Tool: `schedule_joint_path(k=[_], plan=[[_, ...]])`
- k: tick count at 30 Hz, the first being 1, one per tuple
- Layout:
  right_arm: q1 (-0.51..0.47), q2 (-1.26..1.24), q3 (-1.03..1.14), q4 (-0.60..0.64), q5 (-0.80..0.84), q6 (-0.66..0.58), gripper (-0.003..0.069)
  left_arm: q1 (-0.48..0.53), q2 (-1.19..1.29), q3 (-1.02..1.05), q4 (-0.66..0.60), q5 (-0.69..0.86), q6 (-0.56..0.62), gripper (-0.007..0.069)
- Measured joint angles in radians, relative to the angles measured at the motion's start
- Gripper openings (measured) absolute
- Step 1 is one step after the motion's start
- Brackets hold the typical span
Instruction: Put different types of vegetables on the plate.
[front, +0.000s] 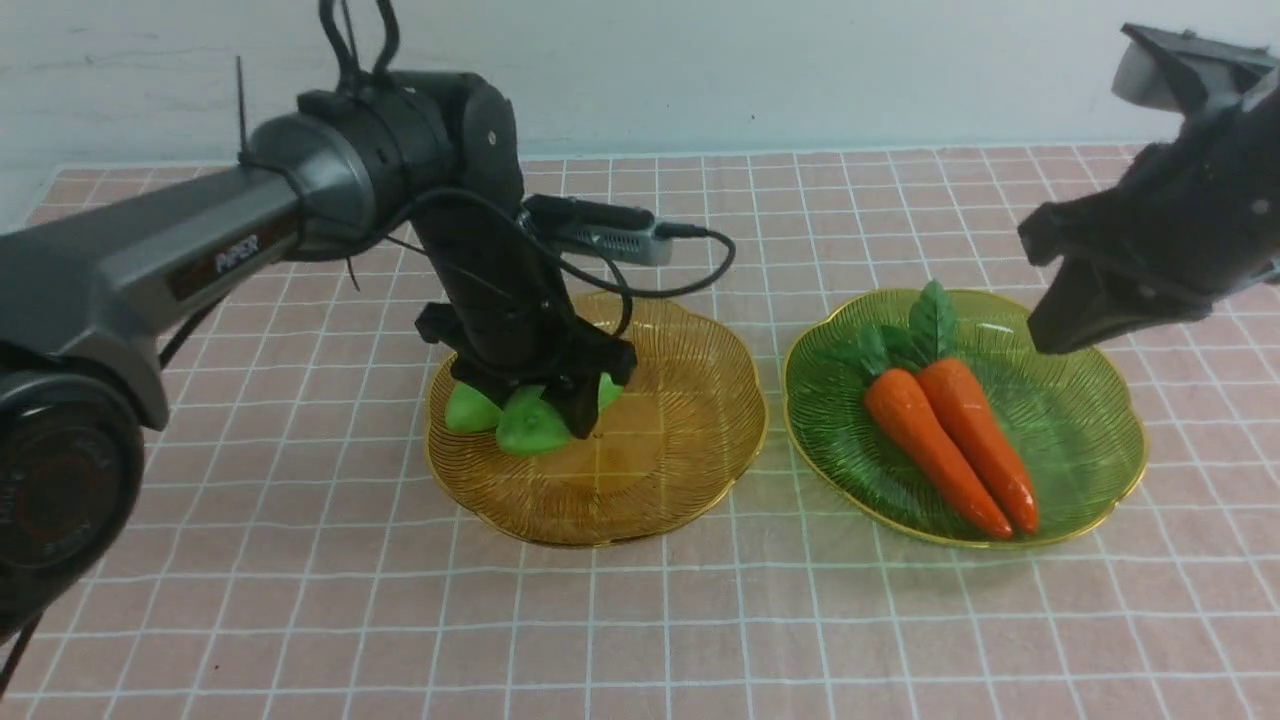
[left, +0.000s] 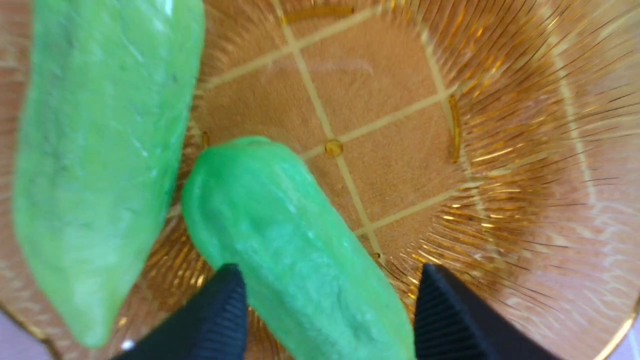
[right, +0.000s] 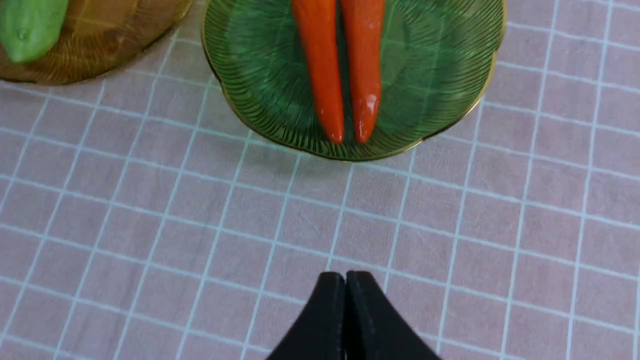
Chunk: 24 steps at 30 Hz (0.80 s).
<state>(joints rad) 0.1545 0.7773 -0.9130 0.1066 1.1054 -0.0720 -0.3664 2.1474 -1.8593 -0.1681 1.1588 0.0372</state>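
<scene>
Two green cucumbers (front: 470, 410) (front: 530, 428) lie on the amber plate (front: 680, 450). My left gripper (front: 560, 425) is down on that plate. In the left wrist view the left gripper (left: 332, 300) is open, its jaws on either side of one cucumber (left: 280, 235) and close to it. The other cucumber (left: 95, 165) lies beside it. Two orange carrots (front: 930, 445) (front: 985, 440) with green tops lie side by side on the green plate (front: 1080, 420). My right gripper (front: 1050, 335) is shut and empty, raised above the green plate's right side.
Pink checked cloth (front: 640, 620) covers the table. The two plates stand side by side with a narrow gap. The right wrist view shows the carrots (right: 320, 65), the green plate (right: 250, 75), the amber plate's edge (right: 100, 45) and my shut gripper (right: 345, 280).
</scene>
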Motion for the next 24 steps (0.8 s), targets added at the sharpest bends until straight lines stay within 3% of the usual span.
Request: schedule_joint_path(k=[7,10,24], plan=[[0.0,-0.274,0.432,0.056,-0.695,-0.063,-0.0015,0.0,0.0,-0.097,0.024,0.057,0.0,0.012],[0.0,-0.286,0.49,0.073,-0.845,-0.076,-0.0015,0.0,-0.001,-0.098,0.026,0.065,0.002,0.0017],[0.0,-0.286,0.495,0.073,-0.877,-0.079,-0.0015,0.0,-0.007,-0.199,0.026,0.071,0.003,-0.0003]])
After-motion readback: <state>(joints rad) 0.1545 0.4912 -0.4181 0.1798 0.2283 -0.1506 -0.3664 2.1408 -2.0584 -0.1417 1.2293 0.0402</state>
